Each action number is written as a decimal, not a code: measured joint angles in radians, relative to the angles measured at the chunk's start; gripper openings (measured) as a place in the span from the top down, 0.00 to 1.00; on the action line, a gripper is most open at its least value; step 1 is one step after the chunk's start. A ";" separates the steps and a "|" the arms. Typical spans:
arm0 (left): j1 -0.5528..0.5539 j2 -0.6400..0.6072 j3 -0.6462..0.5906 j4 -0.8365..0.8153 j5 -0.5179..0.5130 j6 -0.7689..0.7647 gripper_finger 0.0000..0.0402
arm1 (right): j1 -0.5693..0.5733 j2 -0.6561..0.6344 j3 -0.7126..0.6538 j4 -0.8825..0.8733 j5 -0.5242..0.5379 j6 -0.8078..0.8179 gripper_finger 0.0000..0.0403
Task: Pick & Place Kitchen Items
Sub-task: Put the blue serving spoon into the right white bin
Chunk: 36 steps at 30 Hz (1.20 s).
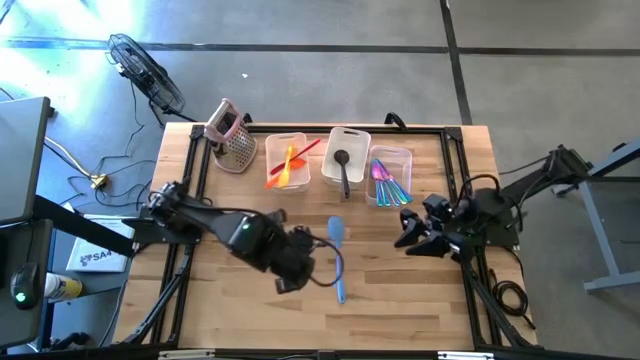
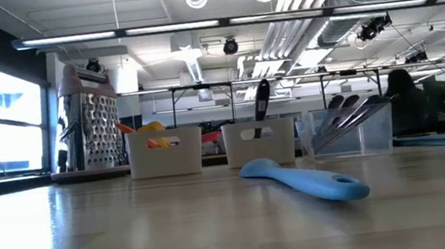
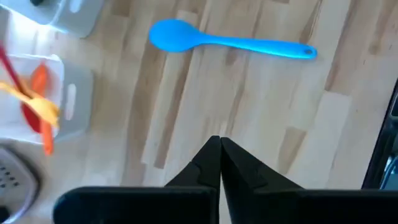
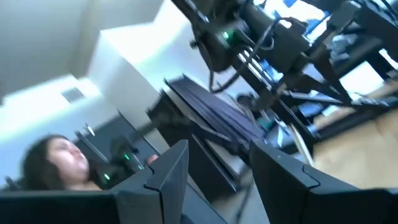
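Left to right along the far edge of the worktop (image 1: 400, 320): box grater (image 1: 232, 136), then 3 clear bins, the first (image 1: 287, 160) with orange and red utensils, the second (image 1: 346, 156) with 1 dark spoon (image 1: 343, 168), the third (image 1: 390, 176) with purple, blue and green pieces. Near mid-worktop, just beside the blue spoon (image 1: 337, 255): left claw (image 3: 220, 163), pressed together, empty. Out by the right edge: right claw (image 4: 217, 165), partly open, empty, waiting.

Probably next: grasp the blue spoon. Best opened first, turned across the slim handle, lowered around its middle, closed gently, lifted level, carried over the third bin
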<state>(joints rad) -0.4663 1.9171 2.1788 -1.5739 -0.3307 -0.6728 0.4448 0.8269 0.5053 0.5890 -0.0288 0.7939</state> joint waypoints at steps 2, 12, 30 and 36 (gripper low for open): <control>-0.015 -0.009 0.001 0.003 -0.028 -0.002 1.00 | 0.019 0.037 0.001 0.092 0.030 0.005 0.59; -0.091 -0.124 -0.011 0.002 -0.103 0.067 1.00 | 0.102 0.204 0.263 0.113 0.082 -0.145 0.59; -0.104 -0.728 -0.715 0.116 -0.120 -0.178 1.00 | 0.120 0.393 0.684 -0.388 0.182 -0.188 0.66; -0.104 -0.993 -1.133 0.465 -0.015 -0.240 1.00 | 0.120 0.412 0.685 -0.421 0.259 -0.203 0.67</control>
<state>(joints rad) -0.5701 0.9242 1.0457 -1.1093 -0.3459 -0.9133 0.5648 1.2391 1.1904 0.1680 0.2305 0.5906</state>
